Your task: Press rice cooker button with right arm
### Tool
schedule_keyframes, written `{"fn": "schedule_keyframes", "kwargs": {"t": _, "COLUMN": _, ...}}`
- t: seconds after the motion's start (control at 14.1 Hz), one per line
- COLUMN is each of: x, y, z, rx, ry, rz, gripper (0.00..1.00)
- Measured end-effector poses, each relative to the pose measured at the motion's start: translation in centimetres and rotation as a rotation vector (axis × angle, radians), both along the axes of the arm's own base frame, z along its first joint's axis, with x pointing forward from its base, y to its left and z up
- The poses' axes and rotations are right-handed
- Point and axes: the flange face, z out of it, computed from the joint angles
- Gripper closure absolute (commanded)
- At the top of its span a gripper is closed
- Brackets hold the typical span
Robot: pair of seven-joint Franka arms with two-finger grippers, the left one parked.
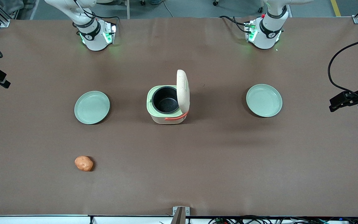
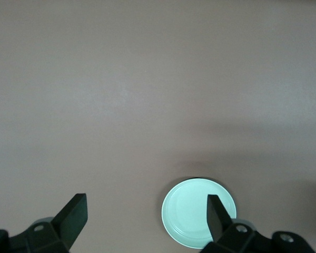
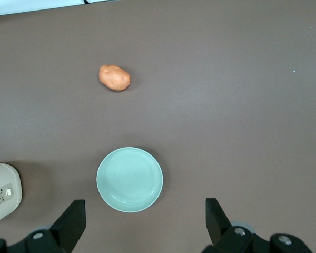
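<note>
The rice cooker (image 1: 166, 105) stands mid-table with its cream lid (image 1: 182, 90) raised upright, the black inner pot open and the coral handle low on the side nearer the front camera. The button is hidden in the front view, where the lid shows edge-on. A cream side of the cooker (image 3: 2, 192) with a small marked label shows in the right wrist view. My right gripper (image 3: 145, 203) hangs high above a pale green plate (image 3: 129, 179), open and empty, well away from the cooker. It shows black at the front view's edge (image 1: 2, 81).
One pale green plate (image 1: 92, 107) lies beside the cooker toward the working arm's end, another (image 1: 264, 100) toward the parked arm's end. An orange potato (image 1: 84, 163) lies nearer the front camera than the first plate; it also shows in the right wrist view (image 3: 114, 78).
</note>
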Motion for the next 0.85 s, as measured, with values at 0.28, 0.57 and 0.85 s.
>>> {"fn": "schedule_keyframes", "kwargs": {"t": 0.28, "x": -0.05, "y": -0.13, "z": -0.08, "rx": -0.006, "ry": 0.002, "rz": 0.021, "gripper": 0.0}}
{"fn": "schedule_keyframes", "kwargs": {"t": 0.57, "x": -0.11, "y": -0.33, "z": -0.08, "rx": -0.008, "ry": 0.005, "rz": 0.032, "gripper": 0.0}}
{"fn": "schedule_keyframes", "kwargs": {"t": 0.85, "x": -0.14, "y": -0.32, "z": -0.11, "rx": -0.008, "ry": 0.008, "rz": 0.034, "gripper": 0.0}}
